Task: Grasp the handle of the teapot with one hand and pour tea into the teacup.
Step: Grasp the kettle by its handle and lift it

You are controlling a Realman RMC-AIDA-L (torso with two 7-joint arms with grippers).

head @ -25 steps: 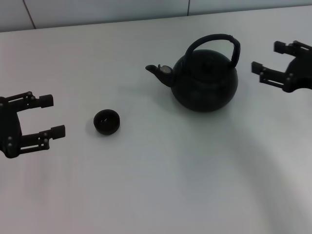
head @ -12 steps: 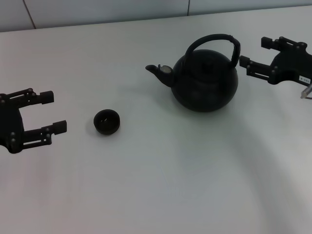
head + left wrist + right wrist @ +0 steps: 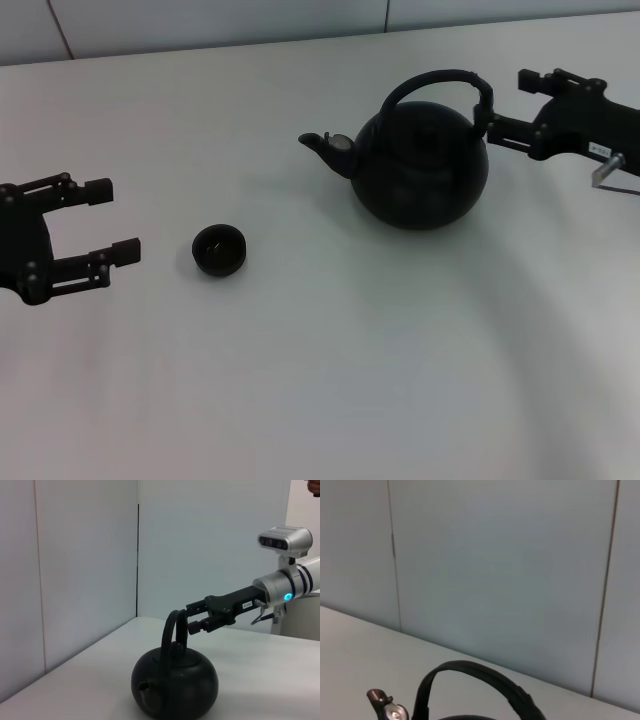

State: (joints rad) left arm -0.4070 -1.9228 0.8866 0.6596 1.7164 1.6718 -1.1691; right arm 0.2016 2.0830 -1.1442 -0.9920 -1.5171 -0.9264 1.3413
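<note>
- Two black robot hands share a big white desk with a pot and a cup.
- Biggest of all the things is the teapot, round and black. It sits upright on the desk, toward the far right side. Its short spout points to the robot's left, toward the cup.
- Over the top of the pot rises the handle, a thick black hoop. It stands straight up.
- The right hand is up at the handle's right end, held off the desk. Its fingers are spread apart. In the left wrist view the right hand has its finger tips right at the top of the hoop, one tip above the other. I cannot tell if they touch it.
- The left hand is held high over the left side of the desk, well away from the pot. Its two fingers are spread wide and hold nothing. They point toward the cup.
- Smallest is the teacup, a tiny dark bowl. It stands upright on the desk between the left hand and the teapot, nearer to the left hand.
</note>
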